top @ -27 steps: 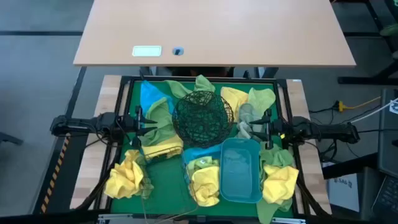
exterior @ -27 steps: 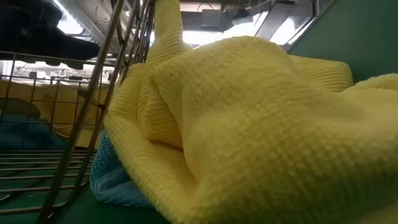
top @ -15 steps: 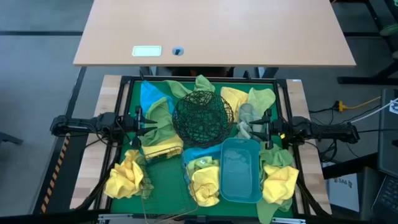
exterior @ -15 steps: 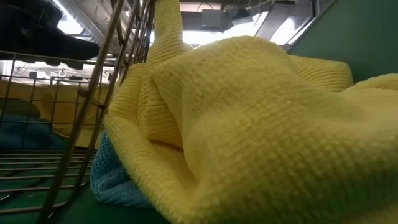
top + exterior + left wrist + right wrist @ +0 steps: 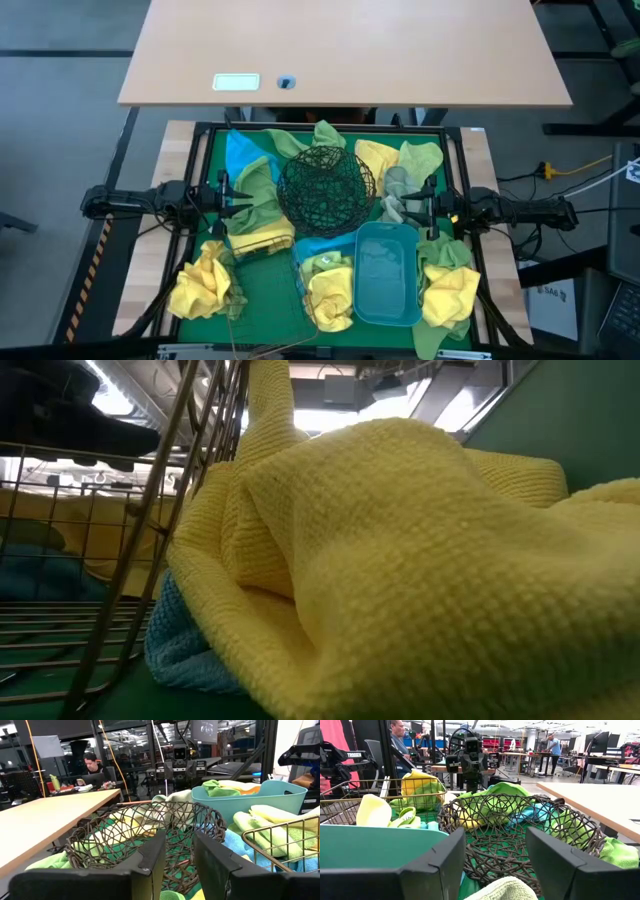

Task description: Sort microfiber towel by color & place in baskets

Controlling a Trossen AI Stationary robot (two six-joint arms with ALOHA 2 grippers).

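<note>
Here the left claw [image 5: 236, 198] hangs at the left edge of the green mat [image 5: 262, 296], its two dark fingers [image 5: 150, 857] apart with nothing between them, aimed across at the round black wire-mesh bowl [image 5: 326, 187]. The right claw [image 5: 416, 208] mirrors it from the other side, fingers [image 5: 440, 865] likewise apart and empty, just beside a pale grey-green towel [image 5: 395, 193].

Between the two claws the mesh bowl sits mid-mat, a woven tangle of dark wire with nothing in it; the mat shows through its weave. Nearer the front, the translucent bluish plastic tub [image 5: 386, 272] stands with smooth walls and rounded corners, and the copper-coloured wire basket [image 5: 268, 287] lies to its left, a rectangular grid of thin rods.

Soft, nubbly microfiber towels lie crumpled all round. A sky-blue towel [image 5: 241, 152] and light green ones [image 5: 258, 185] crowd the back left, and a folded yellow towel [image 5: 262, 238] lies at the basket's back end. A bright yellow towel [image 5: 331, 294] is bunched between basket and tub, with blue cloth behind it. More yellow heaps lie at the front left [image 5: 200, 283] and front right [image 5: 449, 292]. In the low view a yellow towel [image 5: 420, 560] fills nearly everything, hard against the basket's rods.

Behind the mat stands a bare tan worktop [image 5: 345, 50]. A person [image 5: 93, 766] sits at a desk in the room beyond.
</note>
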